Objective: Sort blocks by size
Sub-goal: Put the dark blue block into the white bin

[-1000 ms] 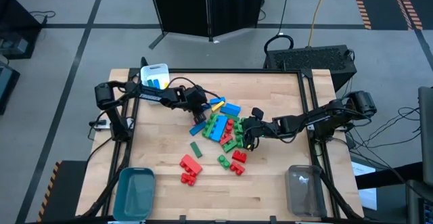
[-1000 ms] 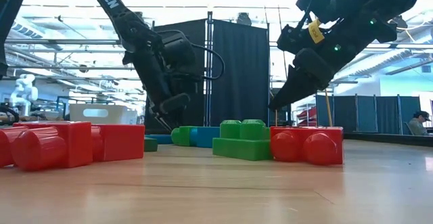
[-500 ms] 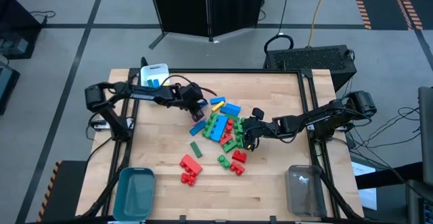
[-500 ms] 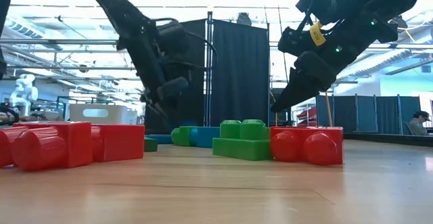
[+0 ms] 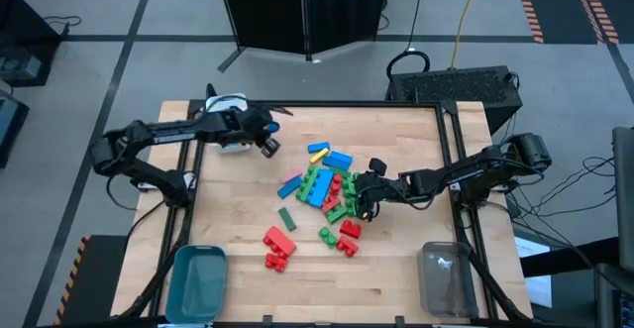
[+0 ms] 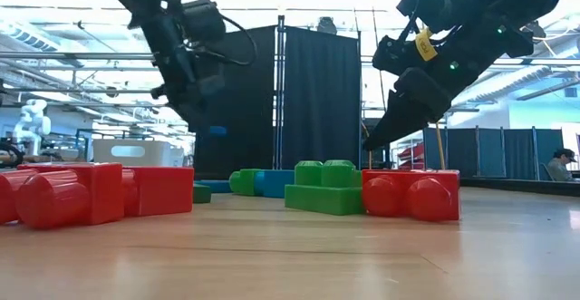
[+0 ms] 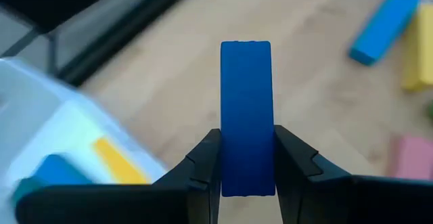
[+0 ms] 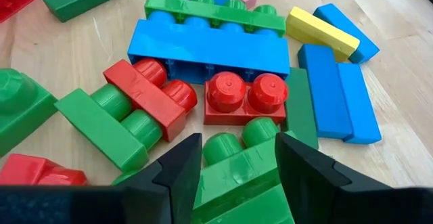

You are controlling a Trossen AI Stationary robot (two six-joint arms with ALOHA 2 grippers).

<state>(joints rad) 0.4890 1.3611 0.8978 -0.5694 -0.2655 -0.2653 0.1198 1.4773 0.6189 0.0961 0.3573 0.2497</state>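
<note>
Blue bar [image 7: 247, 116], clamped in the left gripper [image 7: 247, 173], had swung from the pile to the white bin [image 5: 226, 105]; right gripper [image 8: 233, 160] hung spread over a green brick [image 8: 237, 170].

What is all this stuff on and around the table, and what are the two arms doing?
Table: one, light wood, with dark frame rails.
Block pile: many, green, blue, red, yellow and pink, mid-table.
Red blocks: a small cluster, apart from the pile on the near side.
Green bar: one, dark green, between pile and red cluster.
White bin: one, far left corner, with a blue and a yellow block inside.
Teal bin: one, near left corner.
Clear bin: one, near right corner.
Blue bar: one, held in the left claw.
Left claw: raised beside the white bin, gripping the blue bar.
Right claw: open, low over a green block in the pile.
</note>
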